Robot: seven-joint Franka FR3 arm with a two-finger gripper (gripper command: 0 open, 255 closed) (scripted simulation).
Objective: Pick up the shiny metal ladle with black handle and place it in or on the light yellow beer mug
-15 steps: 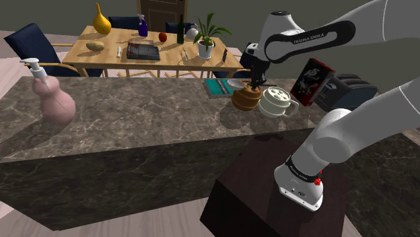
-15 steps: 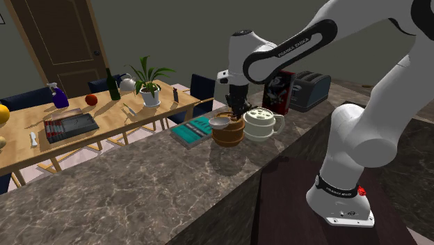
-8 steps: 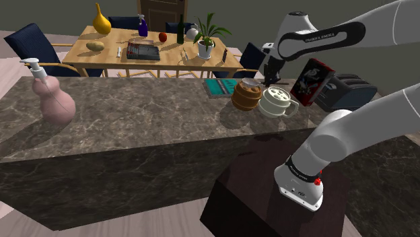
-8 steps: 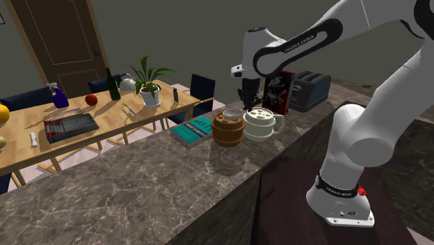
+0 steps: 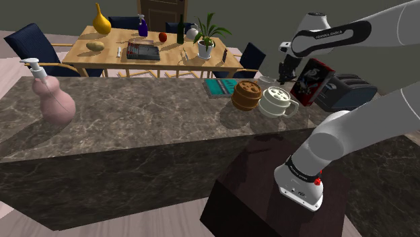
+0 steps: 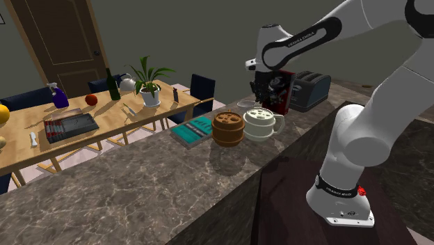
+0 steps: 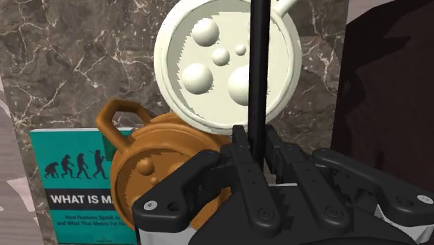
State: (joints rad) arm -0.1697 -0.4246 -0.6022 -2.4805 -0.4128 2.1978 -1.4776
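Note:
My gripper (image 5: 285, 73) (image 6: 262, 85) hangs above the far side of the marble counter (image 5: 134, 114), shut on the ladle's thin black handle (image 7: 259, 69). The ladle's shiny bowl (image 5: 267, 79) (image 6: 245, 103) hangs a little lower, beside the hand. The light yellow beer mug (image 5: 276, 101) (image 6: 261, 124) (image 7: 226, 62) stands upright just below, with pale foam bubbles on top. In the wrist view the handle crosses over the mug's top, and the gripper (image 7: 254, 143) clasps it between its fingers. A brown mug (image 5: 246, 94) (image 6: 227, 129) (image 7: 160, 174) touches the yellow one.
A teal book (image 5: 221, 86) (image 6: 195, 130) lies by the brown mug. A red-and-black box (image 5: 313, 81) and a toaster (image 5: 350, 91) stand close behind the gripper. A pink soap dispenser (image 5: 52, 101) is far along the counter. Beyond it is a laden dining table (image 5: 155, 57).
The gripper has lifted the ladle from over the brown mug and carried it up and to the shoulder view's right, to above the yellow mug's far side.

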